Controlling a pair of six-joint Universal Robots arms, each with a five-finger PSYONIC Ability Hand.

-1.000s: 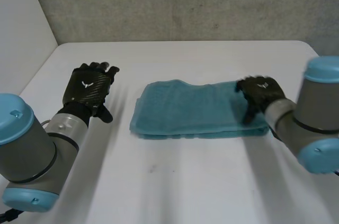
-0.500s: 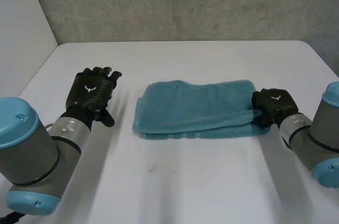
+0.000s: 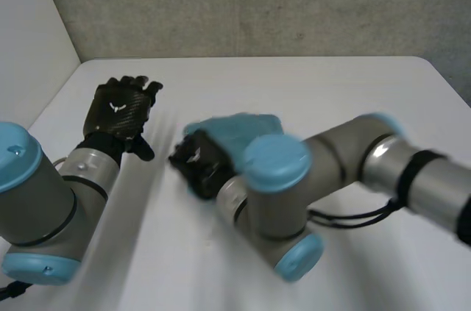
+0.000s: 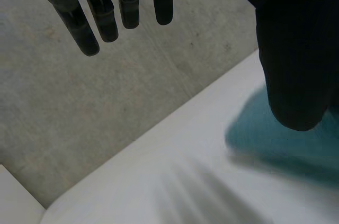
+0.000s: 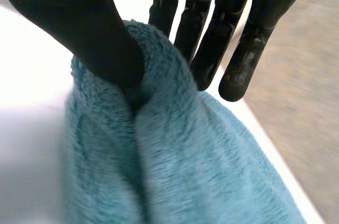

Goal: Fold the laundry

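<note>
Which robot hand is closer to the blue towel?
Right. The right hand pinches a fold of the towel; the left hand is open beside it, not touching.

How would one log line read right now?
right hand: pinches towel | left hand: open, off towel | fold: unfinished
</note>
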